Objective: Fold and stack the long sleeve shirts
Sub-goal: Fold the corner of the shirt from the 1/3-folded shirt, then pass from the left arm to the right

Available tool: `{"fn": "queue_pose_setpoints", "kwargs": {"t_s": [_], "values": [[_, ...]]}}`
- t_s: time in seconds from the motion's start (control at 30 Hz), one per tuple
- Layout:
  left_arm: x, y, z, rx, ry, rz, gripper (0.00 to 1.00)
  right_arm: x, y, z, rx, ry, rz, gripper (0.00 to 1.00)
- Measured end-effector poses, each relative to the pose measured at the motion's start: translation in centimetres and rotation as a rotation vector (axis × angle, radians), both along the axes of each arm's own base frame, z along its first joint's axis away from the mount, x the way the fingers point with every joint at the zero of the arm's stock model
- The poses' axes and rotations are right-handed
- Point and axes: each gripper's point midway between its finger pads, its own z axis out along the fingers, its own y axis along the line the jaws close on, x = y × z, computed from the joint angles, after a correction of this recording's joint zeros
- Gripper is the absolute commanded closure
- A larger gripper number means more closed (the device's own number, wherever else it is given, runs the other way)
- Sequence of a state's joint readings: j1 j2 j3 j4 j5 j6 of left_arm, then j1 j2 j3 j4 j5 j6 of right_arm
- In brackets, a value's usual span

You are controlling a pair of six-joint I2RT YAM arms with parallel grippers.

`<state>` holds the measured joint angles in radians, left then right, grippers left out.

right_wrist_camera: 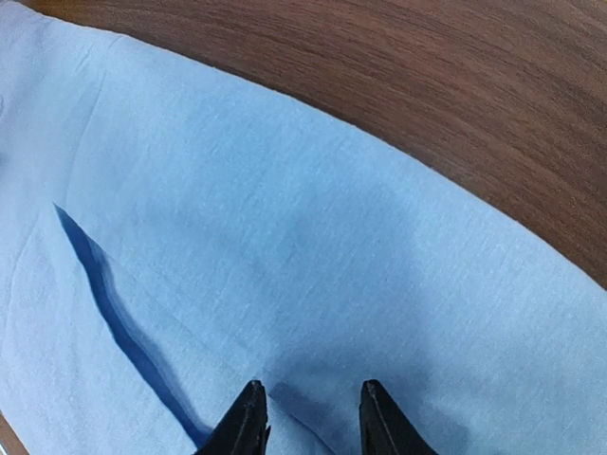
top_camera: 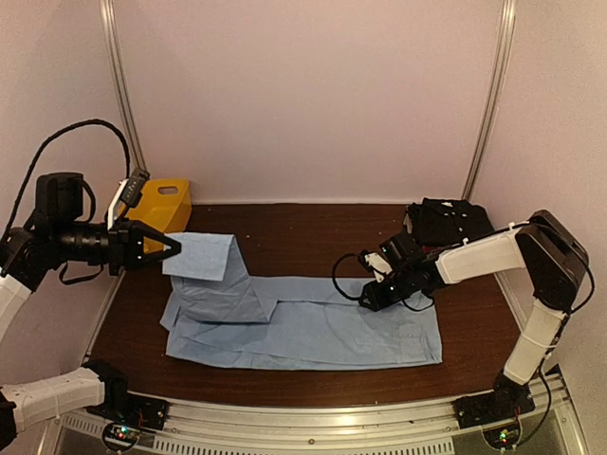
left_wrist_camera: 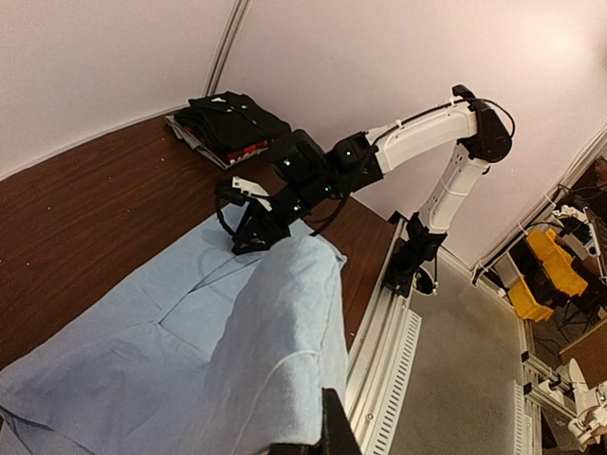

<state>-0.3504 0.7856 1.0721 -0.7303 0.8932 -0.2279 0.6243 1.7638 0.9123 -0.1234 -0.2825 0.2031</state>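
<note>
Standing beside the rig, you see a dark wood-grain tabletop (top_camera: 313, 237) boxed in by plain pale walls (top_camera: 313, 95). On it lies the light blue shirt (top_camera: 322, 327), soft and creased, its left end drawn up off the wood by the left fingers (top_camera: 159, 237), which are clamped together on the cloth. The right fingers (right_wrist_camera: 248, 422) stand apart, tips on the shirt near its far edge. A folded black shirt (top_camera: 450, 223) sits in the far right corner; the left wrist view shows a red edge beneath it. A yellow basket (top_camera: 161, 204) stands far left.
</note>
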Motion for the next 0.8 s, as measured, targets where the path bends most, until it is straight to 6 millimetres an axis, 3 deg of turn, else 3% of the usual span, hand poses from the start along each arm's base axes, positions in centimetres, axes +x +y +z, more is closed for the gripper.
{"fn": "queue_pose_setpoints", "kwargs": {"t_s": [0.33, 0.57, 0.8], "values": [[1.2, -0.4, -0.6, 0.000, 0.011, 0.002, 1.00, -0.5, -1.9, 1.4, -0.034, -0.035, -0.051, 0.57], [1.6, -0.6, -1.1, -0.002, 0.016, 0.005, 1.00, -1.3, -3.8, -0.2, -0.077, -0.002, -0.081, 0.55], [3.2, -1.2, -2.4, -0.015, 0.060, 0.012, 1.00, -1.5, -4.1, 0.3, -0.064, -0.010, -0.088, 0.53]]}}
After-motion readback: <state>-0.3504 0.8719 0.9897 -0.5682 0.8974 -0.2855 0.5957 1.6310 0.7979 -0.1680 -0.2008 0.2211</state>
